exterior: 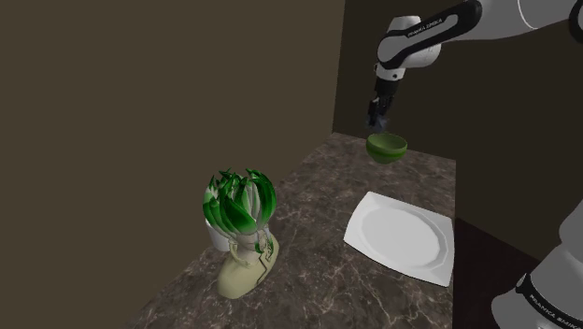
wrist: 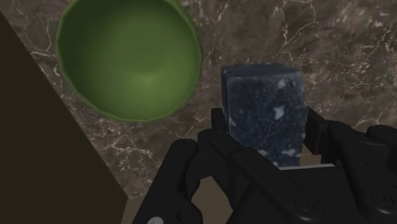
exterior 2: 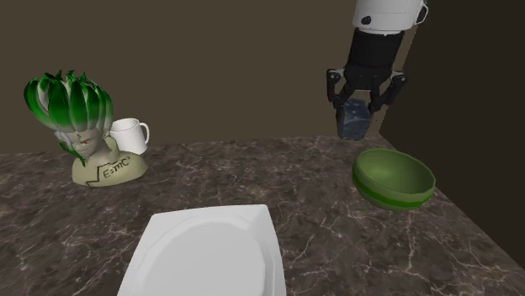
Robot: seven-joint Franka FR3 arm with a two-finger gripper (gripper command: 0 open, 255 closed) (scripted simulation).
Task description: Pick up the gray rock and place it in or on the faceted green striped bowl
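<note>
The dark marbled surface [exterior: 318, 252] carries everything, running up to a brown wall. On it, nearest my stand, lies a white squarish plate [exterior: 400, 236]. It has nothing to do with this job. Towards the shoulder view's left stands a pale bust with spiky green hair [exterior: 238, 234], and in the second exterior view a white mug [exterior 2: 130, 134] sits just behind it.

The green striped bowl [exterior 2: 394, 178] rests upright at the far end of the surface, close to the wall's corner. Its hollow holds nothing.

The rock [wrist: 264, 108] is a dark, blue-grey speckled block. It hangs clear of the surface, pinched between the two fingers of my claw [exterior 2: 363, 105], which is clenched on its sides. So I count the pick-up as done.

The placing is what remains. Looking down along my claw, the rock is beside the bowl's rim and not over the hollow, with bare surface showing between them. As I judge it, I have to shift across until the rock is above the bowl's middle, come down, and let go.
</note>
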